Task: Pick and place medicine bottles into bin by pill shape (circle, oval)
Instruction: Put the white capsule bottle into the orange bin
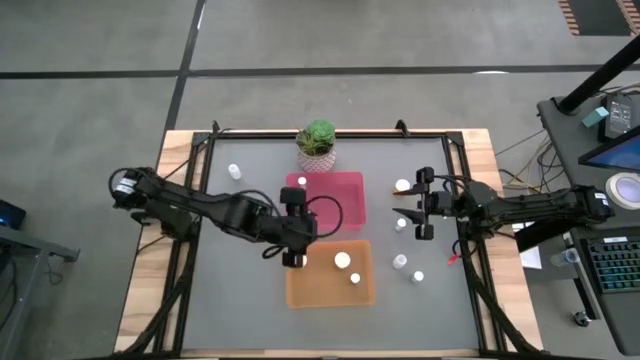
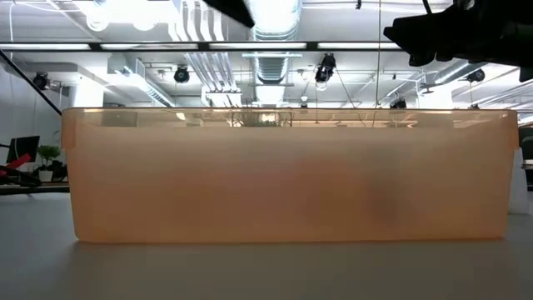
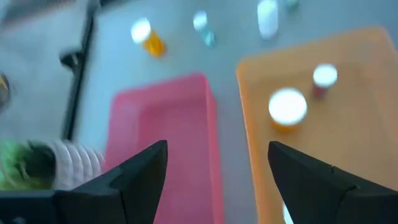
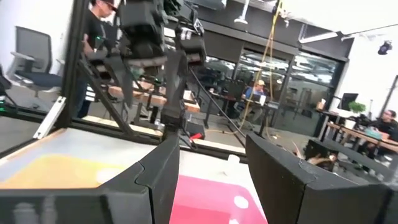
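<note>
My left gripper point(image 1: 301, 228) is open and empty, above the gap between the pink bin point(image 1: 345, 200) and the orange bin point(image 1: 330, 285), at their left ends; its fingers point(image 3: 134, 171) point toward the table's right. My right gripper point(image 1: 419, 205) is open and empty, hovering level at the table's right, facing the left arm. Three white-capped bottles point(image 1: 343, 259) point(image 1: 354, 278) stand in the orange bin, also seen in the left wrist view point(image 3: 287, 107). One bottle point(image 1: 302, 181) is in the pink bin. Several bottles stand on the mat at the right point(image 1: 403, 186) point(image 1: 401, 223) point(image 1: 400, 262), and one at the far left point(image 1: 234, 172).
A green potted plant point(image 1: 317, 140) stands at the far edge behind the pink bin. The orange bin's wall point(image 2: 283, 179) fills the low view. A black frame point(image 1: 455, 150) runs round the grey mat. People and desks show in the room beyond point(image 4: 258, 93).
</note>
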Controlling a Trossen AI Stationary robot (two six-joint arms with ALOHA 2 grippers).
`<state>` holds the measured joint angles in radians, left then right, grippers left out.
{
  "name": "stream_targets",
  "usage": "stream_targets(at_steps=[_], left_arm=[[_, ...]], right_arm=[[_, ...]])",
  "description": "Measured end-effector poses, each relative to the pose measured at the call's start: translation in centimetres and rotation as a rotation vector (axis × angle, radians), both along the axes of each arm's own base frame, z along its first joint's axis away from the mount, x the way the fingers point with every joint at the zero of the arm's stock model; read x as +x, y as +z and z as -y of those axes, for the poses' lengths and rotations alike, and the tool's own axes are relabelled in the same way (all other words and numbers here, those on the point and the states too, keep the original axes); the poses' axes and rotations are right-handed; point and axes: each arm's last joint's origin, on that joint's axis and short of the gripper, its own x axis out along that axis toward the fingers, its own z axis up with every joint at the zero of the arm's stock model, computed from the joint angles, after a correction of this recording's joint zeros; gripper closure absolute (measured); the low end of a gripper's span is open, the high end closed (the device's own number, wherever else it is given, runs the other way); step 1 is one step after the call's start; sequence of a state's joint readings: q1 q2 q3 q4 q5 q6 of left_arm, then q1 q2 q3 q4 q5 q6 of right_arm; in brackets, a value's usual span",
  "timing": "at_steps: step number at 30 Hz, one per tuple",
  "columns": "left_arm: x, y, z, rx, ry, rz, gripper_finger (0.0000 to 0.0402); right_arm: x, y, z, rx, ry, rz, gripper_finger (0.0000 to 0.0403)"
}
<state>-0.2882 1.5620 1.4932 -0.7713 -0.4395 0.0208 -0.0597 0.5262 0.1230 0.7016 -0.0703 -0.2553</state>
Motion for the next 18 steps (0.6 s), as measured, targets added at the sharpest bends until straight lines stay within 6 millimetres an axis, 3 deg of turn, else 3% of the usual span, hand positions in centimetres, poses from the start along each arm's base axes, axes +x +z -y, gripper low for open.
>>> stream_targets(at_steps=[9, 18], left_arm=[[-1.1, -0.6, -1.0, 0.100, -0.092, 0.142, 0.0140], [-3.5, -2.6, -3.9, 0.133, -0.046, 0.300, 0.0139]], right_arm=[[0.1, -0.4, 0.2, 0.018, -0.053, -0.040, 0.0225], [0.3, -0.9, 0.3, 0.065, -0.092, -0.081, 0.0225]])
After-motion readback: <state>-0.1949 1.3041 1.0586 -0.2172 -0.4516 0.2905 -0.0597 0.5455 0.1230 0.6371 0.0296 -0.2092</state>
